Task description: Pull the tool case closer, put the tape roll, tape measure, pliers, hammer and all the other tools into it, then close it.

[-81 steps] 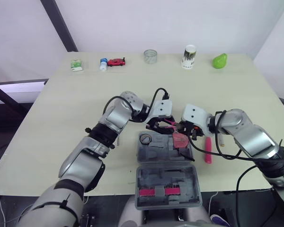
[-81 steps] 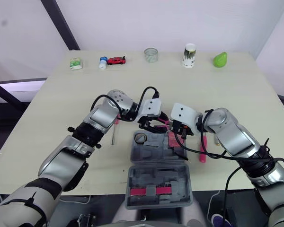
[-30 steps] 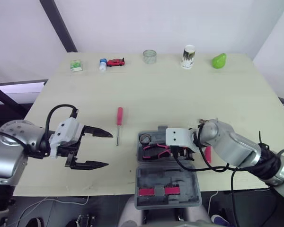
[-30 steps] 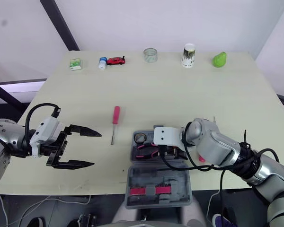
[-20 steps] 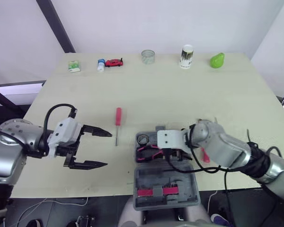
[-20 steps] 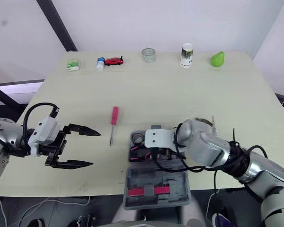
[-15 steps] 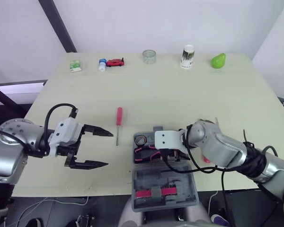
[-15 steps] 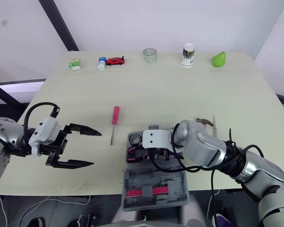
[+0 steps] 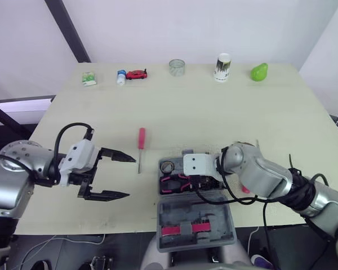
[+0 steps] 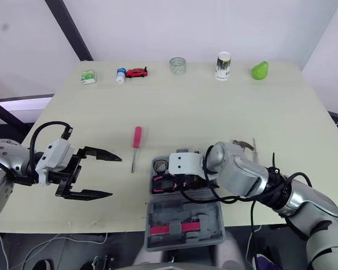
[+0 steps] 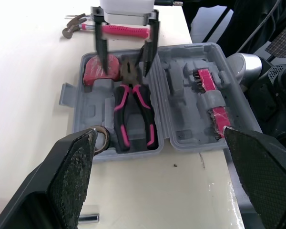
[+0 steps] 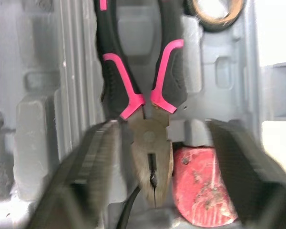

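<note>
Pliers [image 12: 150, 136] lie in the open tool case [image 9: 197, 211] at the near edge of the surface [image 9: 214, 112]. The tape roll [image 12: 214, 20] sits in the case's far-left corner and the red tape measure [image 12: 202, 186] beside the pliers' head. Right gripper [image 11: 126, 67] hangs over that head, fingers spread, holding nothing. Left gripper [image 9: 130, 178] hovers wide apart to the left, near the screwdriver [image 9: 141, 140]. Hammer [image 11: 115, 30] lies right of the case.

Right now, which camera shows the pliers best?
The left wrist view: the pliers lie whole in the case, head to handles. The right wrist view is closer but cuts off the handle ends. In the eye views the right tool covers part of them.
</note>
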### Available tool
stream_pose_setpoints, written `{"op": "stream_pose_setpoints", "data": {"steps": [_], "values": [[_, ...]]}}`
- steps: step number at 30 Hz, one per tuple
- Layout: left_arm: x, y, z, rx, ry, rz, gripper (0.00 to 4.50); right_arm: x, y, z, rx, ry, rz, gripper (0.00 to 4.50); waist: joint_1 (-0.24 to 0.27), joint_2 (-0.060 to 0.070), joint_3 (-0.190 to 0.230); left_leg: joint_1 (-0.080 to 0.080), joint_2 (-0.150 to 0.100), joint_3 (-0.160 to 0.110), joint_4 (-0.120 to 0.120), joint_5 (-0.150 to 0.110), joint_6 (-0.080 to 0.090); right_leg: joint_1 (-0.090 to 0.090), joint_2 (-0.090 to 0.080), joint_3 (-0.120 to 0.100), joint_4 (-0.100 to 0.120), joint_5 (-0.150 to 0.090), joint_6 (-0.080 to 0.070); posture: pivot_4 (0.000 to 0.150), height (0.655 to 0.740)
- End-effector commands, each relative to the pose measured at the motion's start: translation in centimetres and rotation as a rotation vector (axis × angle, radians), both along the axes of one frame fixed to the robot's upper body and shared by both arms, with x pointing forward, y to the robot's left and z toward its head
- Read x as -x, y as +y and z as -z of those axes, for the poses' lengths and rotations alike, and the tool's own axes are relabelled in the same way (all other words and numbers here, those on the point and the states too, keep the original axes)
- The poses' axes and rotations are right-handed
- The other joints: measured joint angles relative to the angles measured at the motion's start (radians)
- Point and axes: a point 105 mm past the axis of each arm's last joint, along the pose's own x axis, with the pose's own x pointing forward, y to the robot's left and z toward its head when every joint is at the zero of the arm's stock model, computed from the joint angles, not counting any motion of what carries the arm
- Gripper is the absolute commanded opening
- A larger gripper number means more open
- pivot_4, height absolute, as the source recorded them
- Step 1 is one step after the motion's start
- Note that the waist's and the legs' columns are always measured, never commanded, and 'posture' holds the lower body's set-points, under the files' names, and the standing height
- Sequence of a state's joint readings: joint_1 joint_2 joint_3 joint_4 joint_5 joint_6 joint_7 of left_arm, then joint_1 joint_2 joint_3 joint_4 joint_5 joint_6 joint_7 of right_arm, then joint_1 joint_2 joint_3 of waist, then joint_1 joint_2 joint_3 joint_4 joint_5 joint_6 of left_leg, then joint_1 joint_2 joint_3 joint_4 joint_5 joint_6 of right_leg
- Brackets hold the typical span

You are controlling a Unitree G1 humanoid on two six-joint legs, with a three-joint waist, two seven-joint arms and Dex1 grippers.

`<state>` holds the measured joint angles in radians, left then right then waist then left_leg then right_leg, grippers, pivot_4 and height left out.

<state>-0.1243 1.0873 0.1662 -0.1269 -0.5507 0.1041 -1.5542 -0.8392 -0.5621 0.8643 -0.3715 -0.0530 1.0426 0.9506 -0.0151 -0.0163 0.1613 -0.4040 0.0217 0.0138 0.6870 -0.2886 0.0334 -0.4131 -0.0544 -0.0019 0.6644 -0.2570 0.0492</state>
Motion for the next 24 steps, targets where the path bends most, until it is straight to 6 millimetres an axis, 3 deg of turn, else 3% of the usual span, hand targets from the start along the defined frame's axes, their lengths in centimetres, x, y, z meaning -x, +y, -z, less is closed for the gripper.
{"op": "stream_pose_setpoints", "data": {"steps": [1,6,8,15,18,24], "values": [[0.2,-0.2,-0.5,-0.002,-0.016,0.034,4.5,-0.1,0.8,-2.0,-0.131,-0.007,0.016,3.9,0.0,0.0,0.0,0.0,0.0,0.0,0.0,0.0,0.0,0.0,0.0,0.0,0.0,0.0,0.0,0.15,0.74],[0.0,-0.2,-0.5,0.003,-0.02,0.03,4.5,-0.7,1.8,-3.5,-0.351,0.008,0.01,3.9,0.0,0.0,0.0,0.0,0.0,0.0,0.0,0.0,0.0,0.0,0.0,0.0,0.0,0.0,0.0,0.15,0.74],[-0.1,-0.2,-0.4,0.006,-0.022,0.029,4.5,-0.7,2.1,-4.0,-0.488,0.024,-0.028,3.42,0.001,-0.001,-0.001,0.0,0.0,0.0,0.0,0.0,0.0,0.0,0.0,0.0,0.0,0.0,0.0,0.15,0.74],[-0.4,-0.2,-0.4,0.02,-0.024,0.025,4.5,-1.2,1.1,-1.9,-0.648,0.068,-0.012,0.24,0.001,-0.001,0.0,0.001,0.0,0.002,-0.001,0.0,0.0,0.001,0.001,0.001,0.0,0.0,0.0,0.15,0.74],[-0.4,-0.2,-0.4,0.027,-0.022,0.025,4.5,-0.8,1.0,0.0,-0.633,0.096,-0.028,0.11,-0.001,-0.001,0.0,0.002,0.0,0.002,-0.001,0.0,0.0,0.001,0.001,0.002,0.0,0.0,0.0,0.15,0.74],[-0.5,-0.2,-0.3,0.029,-0.025,0.027,4.5,-0.6,1.3,1.2,-0.641,0.123,-0.048,0.11,0.0,-0.001,0.0,0.003,0.0,0.003,-0.001,0.0,0.0,0.001,0.001,0.003,0.001,0.0,0.0,0.15,0.74]]}}
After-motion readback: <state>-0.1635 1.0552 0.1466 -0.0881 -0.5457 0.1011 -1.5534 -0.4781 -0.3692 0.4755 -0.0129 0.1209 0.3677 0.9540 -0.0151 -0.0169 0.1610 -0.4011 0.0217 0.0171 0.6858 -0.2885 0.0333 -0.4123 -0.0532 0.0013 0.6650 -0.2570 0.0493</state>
